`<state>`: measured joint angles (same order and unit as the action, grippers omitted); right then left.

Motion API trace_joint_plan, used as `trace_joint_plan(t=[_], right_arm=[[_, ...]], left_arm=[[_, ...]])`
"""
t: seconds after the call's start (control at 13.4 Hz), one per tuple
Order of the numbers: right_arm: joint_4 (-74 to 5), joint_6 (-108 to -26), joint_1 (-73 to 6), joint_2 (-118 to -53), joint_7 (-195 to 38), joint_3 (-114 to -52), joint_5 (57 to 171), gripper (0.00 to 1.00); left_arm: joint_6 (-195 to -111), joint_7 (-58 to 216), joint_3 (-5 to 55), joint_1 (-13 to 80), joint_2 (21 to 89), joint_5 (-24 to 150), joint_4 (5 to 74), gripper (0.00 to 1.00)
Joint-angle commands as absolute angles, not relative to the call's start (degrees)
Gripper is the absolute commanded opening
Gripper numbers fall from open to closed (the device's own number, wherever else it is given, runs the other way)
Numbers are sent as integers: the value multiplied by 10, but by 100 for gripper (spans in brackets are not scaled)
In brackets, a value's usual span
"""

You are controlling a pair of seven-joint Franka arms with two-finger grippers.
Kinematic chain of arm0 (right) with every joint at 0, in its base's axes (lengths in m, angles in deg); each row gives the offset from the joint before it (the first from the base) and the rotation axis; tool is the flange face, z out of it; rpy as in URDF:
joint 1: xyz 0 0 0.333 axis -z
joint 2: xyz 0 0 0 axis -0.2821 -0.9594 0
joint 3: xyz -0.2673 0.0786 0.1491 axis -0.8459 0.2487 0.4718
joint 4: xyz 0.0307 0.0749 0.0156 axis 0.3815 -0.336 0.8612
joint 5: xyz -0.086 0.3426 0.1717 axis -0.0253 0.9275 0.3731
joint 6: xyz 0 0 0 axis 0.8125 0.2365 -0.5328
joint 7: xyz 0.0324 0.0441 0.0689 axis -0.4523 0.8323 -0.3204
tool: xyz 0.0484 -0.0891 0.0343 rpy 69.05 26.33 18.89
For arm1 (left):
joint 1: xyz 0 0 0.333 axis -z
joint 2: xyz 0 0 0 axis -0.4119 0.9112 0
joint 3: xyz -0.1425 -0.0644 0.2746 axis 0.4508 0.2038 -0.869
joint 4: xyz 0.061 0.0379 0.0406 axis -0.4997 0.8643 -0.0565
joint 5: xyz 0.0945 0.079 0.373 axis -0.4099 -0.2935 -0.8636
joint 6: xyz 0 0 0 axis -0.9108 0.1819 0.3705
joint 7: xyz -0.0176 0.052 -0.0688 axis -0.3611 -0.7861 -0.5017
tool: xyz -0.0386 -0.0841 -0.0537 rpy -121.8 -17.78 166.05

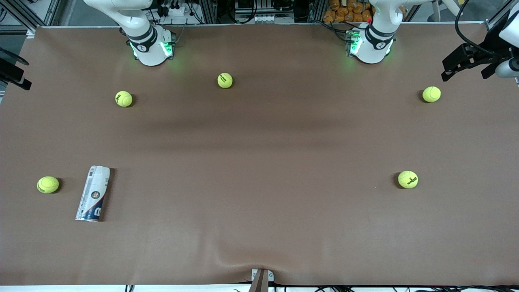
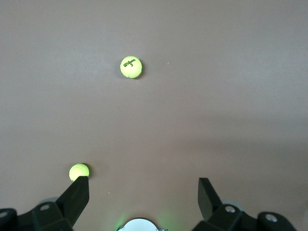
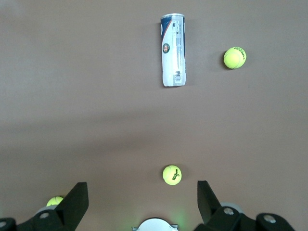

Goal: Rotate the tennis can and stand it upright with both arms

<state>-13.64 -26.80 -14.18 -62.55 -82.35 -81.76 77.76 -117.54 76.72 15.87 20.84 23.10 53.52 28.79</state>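
Both claws are hanging wide open and empty, the right claw [image 3: 139,202] looking down at the tennis can [image 1: 93,193], which is lying flat toward the right arm's end of the desk [image 1: 259,162], its long axis running roughly toward the front camera, well apart from the left claw [image 1: 466,61].

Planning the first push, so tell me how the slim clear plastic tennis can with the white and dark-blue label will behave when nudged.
The tennis can lies on its side on the brown table, so a sideways push will probably roll it. No balls show inside, so it is likely light. Its smooth round wall may slip between fingers.
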Motion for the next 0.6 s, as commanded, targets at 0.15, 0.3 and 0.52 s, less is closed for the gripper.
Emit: trace_joint_plan(t=[0.15,0.3,0.52], right_arm=[[-156,-259,-125,-619,-787,-813,773,100],[-156,-259,-125,-620,-787,-812,772,100],[-156,-280,-124,-652,-787,-812,772,100]], left_arm=[[-1174,782,161,200,225,541,285,100],[-1174,781,161,201,227,537,280,100],[-1172,782,161,200,234,539,278,100]])
